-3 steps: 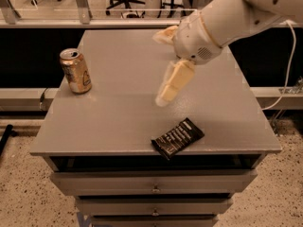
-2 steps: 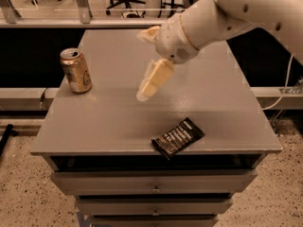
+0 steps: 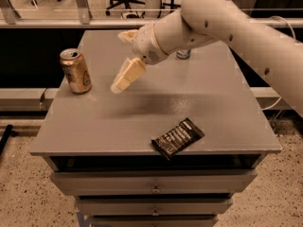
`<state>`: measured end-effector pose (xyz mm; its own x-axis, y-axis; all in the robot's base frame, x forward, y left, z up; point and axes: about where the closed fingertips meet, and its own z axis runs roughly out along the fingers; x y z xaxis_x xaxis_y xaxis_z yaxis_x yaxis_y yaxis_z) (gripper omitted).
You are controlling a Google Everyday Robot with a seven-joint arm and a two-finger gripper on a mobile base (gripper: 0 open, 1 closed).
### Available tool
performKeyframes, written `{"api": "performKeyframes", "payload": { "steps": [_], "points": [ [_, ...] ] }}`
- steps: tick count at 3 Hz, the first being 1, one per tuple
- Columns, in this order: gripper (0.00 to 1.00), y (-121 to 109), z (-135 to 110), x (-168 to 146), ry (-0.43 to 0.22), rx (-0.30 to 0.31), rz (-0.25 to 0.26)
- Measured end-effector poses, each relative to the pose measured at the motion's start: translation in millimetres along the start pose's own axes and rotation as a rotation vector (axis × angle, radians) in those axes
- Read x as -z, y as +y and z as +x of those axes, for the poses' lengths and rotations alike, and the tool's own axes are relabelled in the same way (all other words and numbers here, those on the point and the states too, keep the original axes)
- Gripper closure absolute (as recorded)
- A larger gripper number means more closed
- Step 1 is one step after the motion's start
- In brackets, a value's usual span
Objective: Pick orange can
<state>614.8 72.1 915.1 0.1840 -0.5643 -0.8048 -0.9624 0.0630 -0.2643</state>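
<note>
Your gripper [image 3: 120, 60] hung low over the left half of the table [image 3: 213, 103], its two cream fingers [image 3: 127, 74] spread wide with nothing between them. It was just to the right of the orange can [image 3: 75, 71] and not touching it.

The can stood upright close to the table's left edge, nearer the far-left corner than the front one, with bare tabletop all round it. By the look of it, the wide spread was meant to take the can's full width, and the arm [image 3: 227, 27], reaching in from the right edge, was lined up for a sideways approach.

A dark wrapper [image 3: 177, 137] lay flat near the front edge, well apart from the can and out of the gripper's likely path. A second can [image 3: 183, 54] stood toward the far edge, mostly hidden behind the arm. Only its lower, silvery part showed, so it seemed not to be your target.

A pale label patch on the orange can faced the camera, but no brand could be read. Pale marks on the wrapper were equally illegible.
</note>
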Motion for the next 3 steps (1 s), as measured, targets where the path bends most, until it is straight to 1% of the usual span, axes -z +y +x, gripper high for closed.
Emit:
{"api": "performKeyframes", "payload": {
  "steps": [1,2,3],
  "points": [
    [0.00,-13,-5,-31,-0.083,-0.026,0.000],
    [0.00,-21,-14,-61,-0.159,-0.042,-0.015],
    [0.00,-23,-23,-93,-0.218,-0.054,-0.047]
  ]
}}
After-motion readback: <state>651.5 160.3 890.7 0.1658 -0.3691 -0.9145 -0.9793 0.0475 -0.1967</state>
